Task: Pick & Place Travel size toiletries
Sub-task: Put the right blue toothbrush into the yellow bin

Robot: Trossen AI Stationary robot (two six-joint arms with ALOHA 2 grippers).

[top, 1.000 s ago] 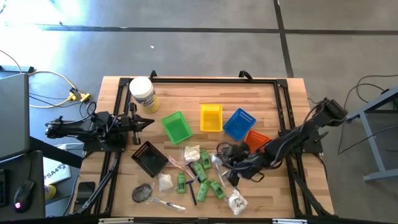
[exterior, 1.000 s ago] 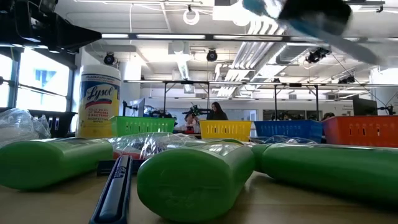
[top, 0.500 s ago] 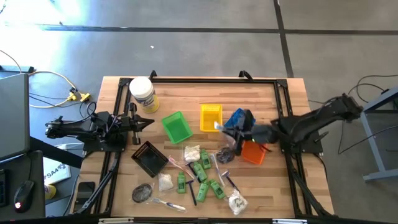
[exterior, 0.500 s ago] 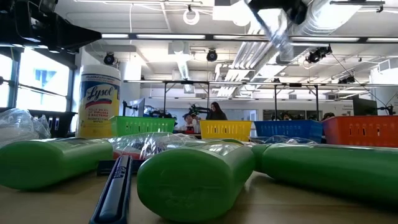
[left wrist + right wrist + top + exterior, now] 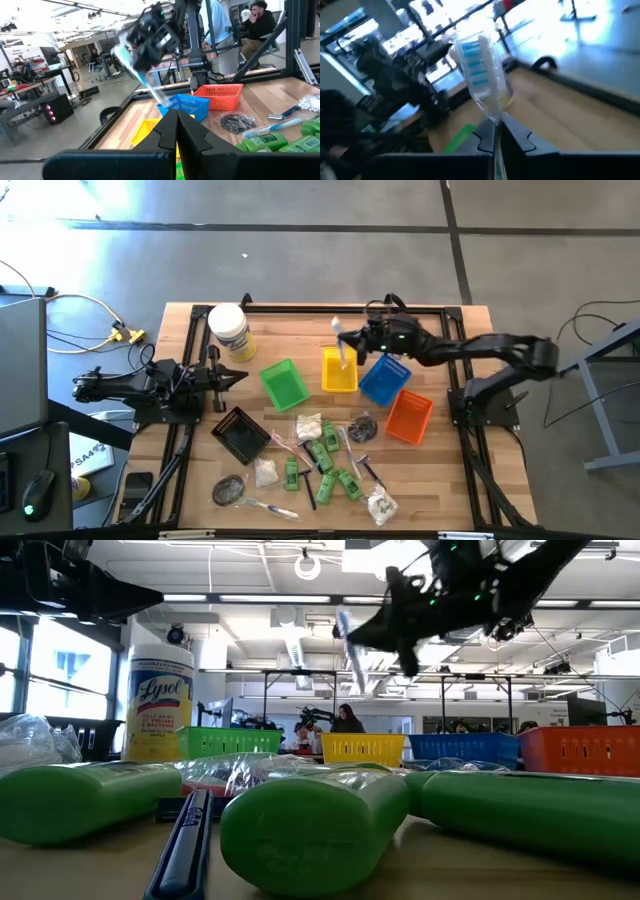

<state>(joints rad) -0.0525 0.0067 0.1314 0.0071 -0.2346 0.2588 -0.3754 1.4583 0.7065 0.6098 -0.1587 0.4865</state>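
So the right gripper is pinched tight on a clear-wrapped toothbrush, holding it up in the air right over the yellow tray. The brush's long axis hangs mostly downward from the fingers, head end out front (blue bristles show in the wrist view), so the drop looks like straight down. The left gripper sits closed and empty beside the green tray, farther off.

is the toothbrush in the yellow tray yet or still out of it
Out of it. The wrapped toothbrush is clamped in the right gripper, shut on it, held in the air above the yellow tray.
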